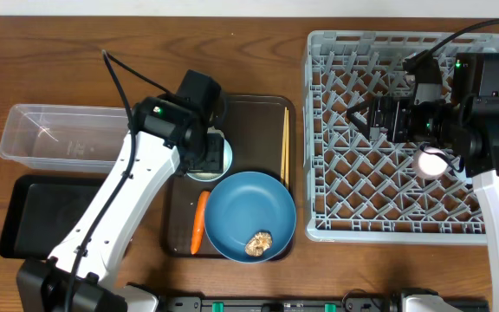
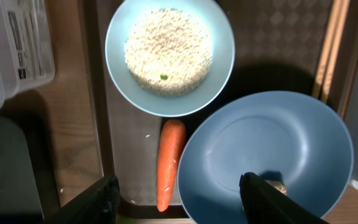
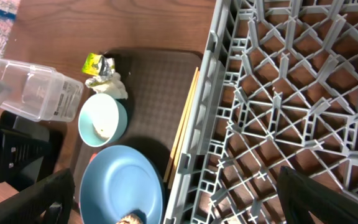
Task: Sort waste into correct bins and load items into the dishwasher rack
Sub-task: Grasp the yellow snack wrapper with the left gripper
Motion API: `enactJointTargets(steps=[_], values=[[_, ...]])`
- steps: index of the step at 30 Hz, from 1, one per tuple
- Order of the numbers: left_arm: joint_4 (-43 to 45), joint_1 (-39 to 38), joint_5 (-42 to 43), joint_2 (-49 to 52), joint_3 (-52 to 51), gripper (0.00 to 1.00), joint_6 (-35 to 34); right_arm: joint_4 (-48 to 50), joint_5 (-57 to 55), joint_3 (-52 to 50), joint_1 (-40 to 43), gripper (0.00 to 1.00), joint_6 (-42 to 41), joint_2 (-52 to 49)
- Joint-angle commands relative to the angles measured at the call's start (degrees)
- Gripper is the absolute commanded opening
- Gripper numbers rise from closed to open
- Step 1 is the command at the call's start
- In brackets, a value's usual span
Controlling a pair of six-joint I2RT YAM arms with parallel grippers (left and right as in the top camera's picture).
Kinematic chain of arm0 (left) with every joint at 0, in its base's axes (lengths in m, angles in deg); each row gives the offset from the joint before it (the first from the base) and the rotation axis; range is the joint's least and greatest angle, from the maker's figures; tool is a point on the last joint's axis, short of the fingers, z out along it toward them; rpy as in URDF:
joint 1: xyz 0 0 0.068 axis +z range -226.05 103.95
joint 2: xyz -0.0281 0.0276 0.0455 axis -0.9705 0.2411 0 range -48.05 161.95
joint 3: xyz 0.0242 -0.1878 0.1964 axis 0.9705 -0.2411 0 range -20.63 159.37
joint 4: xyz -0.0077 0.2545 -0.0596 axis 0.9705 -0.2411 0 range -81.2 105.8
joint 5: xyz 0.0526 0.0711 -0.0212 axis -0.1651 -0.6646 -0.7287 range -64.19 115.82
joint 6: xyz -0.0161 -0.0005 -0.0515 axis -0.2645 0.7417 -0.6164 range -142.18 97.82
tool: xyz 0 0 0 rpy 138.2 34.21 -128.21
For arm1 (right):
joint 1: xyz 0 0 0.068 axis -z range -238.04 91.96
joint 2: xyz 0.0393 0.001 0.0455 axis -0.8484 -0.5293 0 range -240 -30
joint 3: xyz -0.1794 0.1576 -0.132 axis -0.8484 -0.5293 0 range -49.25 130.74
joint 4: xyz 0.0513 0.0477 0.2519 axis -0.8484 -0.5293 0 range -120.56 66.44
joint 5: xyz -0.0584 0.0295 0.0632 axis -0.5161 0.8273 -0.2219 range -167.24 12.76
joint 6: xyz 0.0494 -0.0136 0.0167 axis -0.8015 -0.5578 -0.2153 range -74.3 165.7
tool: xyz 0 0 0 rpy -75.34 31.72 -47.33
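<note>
Left end effector [image 2: 179,182] open above carrot [image 2: 168,163]

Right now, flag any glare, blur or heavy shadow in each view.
Overhead: pink cup blown out near white. Left wrist: rice bowl sharp, deep shadow on the tray beside the blue plate. Right wrist: right gripper shows only as dark, soft silhouettes.
</note>
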Motion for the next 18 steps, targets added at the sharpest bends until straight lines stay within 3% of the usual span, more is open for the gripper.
enactJointTargets(steps=[1, 4, 5, 8, 12, 18], values=[[-0.5, 0.0, -1.2, -1.0, -1.2, 0.63, -1.5, -0.2, -0.5, 0.3, -0.4, 0.96, 1.1, -0.1], [-0.6, 0.1, -4.3, -1.0, -1.5, 0.64, -1.9, -0.4, -0.5, 0.3, -0.4, 0.96, 1.1, -0.1], [0.3, 0.2, -6.0, -1.0, -1.5, 0.68, -2.2, -0.5, -0.5, 0.3, -0.4, 0.96, 1.1, -0.1], [6.3, 0.7, -9.8, -0.9, -1.6, 0.7, -2.1, -0.4, -0.5, 0.3, -0.4, 0.96, 1.1, -0.1], [12.0, 1.7, -10.6, 0.3, -1.7, 0.66, -2.0, -0.4, -0.5, 0.3, -0.4, 0.96, 1.1, -0.1], [11.8, 1.8, -10.1, 3.5, -2.4, 0.62, -1.9, -2.4, -1.0, 0.3, -0.4, 0.96, 1.1, -0.1]])
